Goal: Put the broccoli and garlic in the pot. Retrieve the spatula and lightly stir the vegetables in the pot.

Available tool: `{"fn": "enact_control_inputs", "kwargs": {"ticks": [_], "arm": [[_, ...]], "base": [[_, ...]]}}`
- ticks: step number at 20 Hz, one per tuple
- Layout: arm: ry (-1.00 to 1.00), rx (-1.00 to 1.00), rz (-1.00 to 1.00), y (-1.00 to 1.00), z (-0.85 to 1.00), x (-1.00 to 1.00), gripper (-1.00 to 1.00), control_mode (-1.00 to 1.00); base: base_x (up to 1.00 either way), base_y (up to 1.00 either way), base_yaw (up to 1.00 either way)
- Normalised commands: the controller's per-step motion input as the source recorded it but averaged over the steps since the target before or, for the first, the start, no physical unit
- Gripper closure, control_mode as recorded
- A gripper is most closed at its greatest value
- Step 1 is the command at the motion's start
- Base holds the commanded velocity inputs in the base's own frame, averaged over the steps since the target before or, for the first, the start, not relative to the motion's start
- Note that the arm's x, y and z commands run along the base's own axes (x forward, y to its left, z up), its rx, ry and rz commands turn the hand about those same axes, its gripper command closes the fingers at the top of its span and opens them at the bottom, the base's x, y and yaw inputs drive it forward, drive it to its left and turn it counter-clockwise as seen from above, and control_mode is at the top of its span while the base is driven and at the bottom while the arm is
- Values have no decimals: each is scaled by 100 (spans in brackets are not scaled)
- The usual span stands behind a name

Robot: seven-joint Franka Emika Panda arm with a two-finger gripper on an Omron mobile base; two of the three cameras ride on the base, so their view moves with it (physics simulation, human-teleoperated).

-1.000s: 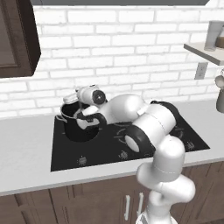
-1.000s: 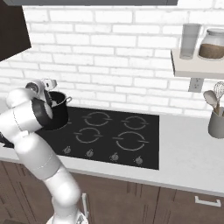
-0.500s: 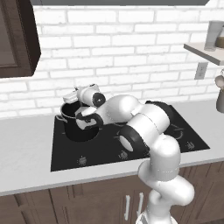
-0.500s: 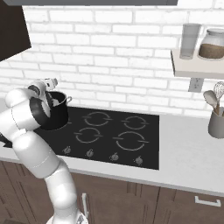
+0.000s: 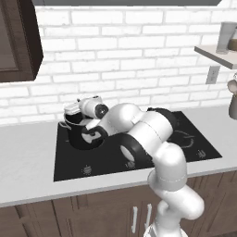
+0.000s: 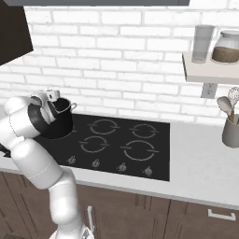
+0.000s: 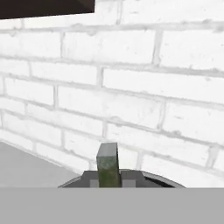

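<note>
The black pot (image 5: pixel 81 139) stands on the back left burner, and its rim (image 7: pixel 154 177) lies just below the hand. My gripper (image 5: pixel 70 112) hovers over the pot's mouth, pointing towards the brick wall. It is shut on a narrow grey-green bar (image 7: pixel 107 162) that I take for the spatula's handle. From the other side, the gripper (image 6: pixel 52 96) sits above the pot (image 6: pixel 60 124). The broccoli and garlic are hidden from view.
The black cooktop (image 6: pixel 122 145) takes up the counter's middle, with knobs along its front. A grey utensil holder (image 6: pixel 231 131) stands at the far right under a shelf (image 6: pixel 209 71) with jars. A dark wall cabinet (image 5: pixel 16 42) hangs at the upper left.
The hand has shifted slightly and dipped a little over the pot. The grip has stayed shut.
</note>
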Motion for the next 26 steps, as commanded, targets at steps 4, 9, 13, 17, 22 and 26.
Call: {"fn": "enact_control_inputs", "kwargs": {"ticks": [4, 9, 13, 17, 22, 26], "arm": [[13, 23, 0, 17, -2, 1, 100, -100], [1, 19, 0, 2, 19, 29, 100, -100], [-2, 10, -1, 0, 33, 25, 100, -100], [-2, -6, -4, 0, -41, 14, 100, -100], [-19, -23, -1, 0, -99, 15, 100, -100], [-37, -17, 0, 1, -73, 15, 100, -100]], "base": [[0, 0, 0], [0, 0, 0], [0, 0, 0], [0, 0, 0], [0, 0, 0], [0, 0, 0]]}}
